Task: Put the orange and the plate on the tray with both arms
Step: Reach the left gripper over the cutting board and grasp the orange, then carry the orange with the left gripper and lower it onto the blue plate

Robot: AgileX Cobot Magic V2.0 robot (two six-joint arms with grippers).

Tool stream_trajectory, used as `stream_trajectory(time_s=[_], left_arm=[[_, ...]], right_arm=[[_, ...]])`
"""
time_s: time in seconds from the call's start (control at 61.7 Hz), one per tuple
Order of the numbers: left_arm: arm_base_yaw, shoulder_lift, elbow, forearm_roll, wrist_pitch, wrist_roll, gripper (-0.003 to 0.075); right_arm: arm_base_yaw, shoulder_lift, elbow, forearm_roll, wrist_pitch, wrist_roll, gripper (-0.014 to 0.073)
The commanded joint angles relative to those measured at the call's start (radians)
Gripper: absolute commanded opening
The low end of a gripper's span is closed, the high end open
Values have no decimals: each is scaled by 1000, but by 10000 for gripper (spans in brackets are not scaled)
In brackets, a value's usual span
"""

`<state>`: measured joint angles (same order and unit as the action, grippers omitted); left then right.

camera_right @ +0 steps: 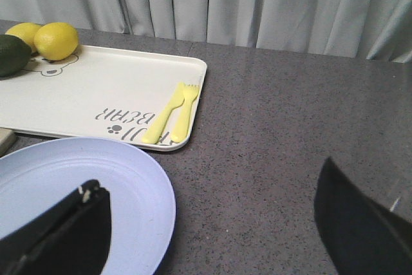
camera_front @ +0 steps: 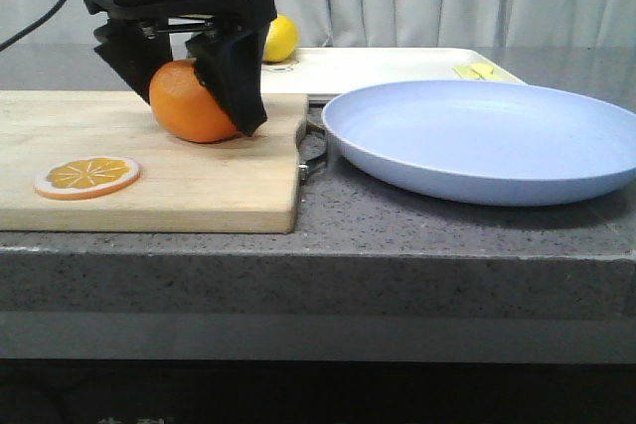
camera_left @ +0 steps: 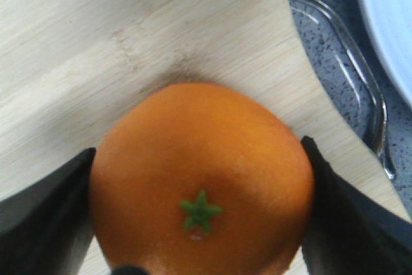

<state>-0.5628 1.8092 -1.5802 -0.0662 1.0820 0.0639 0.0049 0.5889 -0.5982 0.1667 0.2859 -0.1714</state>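
The orange (camera_front: pixel 187 103) sits on the wooden cutting board (camera_front: pixel 149 176), and my left gripper (camera_front: pixel 189 111) is closing on it, one black finger on each side; its green stem star faces the wrist camera (camera_left: pixel 201 212). The pale lavender-blue plate (camera_front: pixel 487 136) lies on the counter to the right of the board. My right gripper (camera_right: pixel 209 223) is open, one finger over the plate's edge (camera_right: pixel 129 191), the other over bare counter. The right gripper does not show in the front view. The cream-white tray (camera_front: pixel 378 69) lies behind the plate and also shows in the right wrist view (camera_right: pixel 96 94).
An orange slice disc (camera_front: pixel 87 177) lies on the board's front left. A lemon (camera_front: pixel 279 39) sits at the tray's far left corner, beside a dark green fruit (camera_right: pixel 9 56). A yellow fork and knife (camera_right: pixel 174 113) lie on the tray's right side. A metal handle (camera_front: pixel 313 151) juts from the board toward the plate.
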Motion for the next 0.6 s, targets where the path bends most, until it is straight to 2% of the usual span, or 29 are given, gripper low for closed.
stream_trajectory(time_s=[0.0,0.114,0.259,0.584], left_arm=[[-8,-46,-40,-5,-9,3,313],[-8,-46,-101,-7,22,3,227],[-41,-46,-219,-23,23,3,213],[-249,36,-257,-42,-225,3,213]], right_arm=[[-2,6,-34,-8,-66,-12,644],[-2,6,-34,-8,-66,-12,644],[-2,6,-34,-8,-66,-12,644],[-2,6,-34,-8,-63,-12,644]])
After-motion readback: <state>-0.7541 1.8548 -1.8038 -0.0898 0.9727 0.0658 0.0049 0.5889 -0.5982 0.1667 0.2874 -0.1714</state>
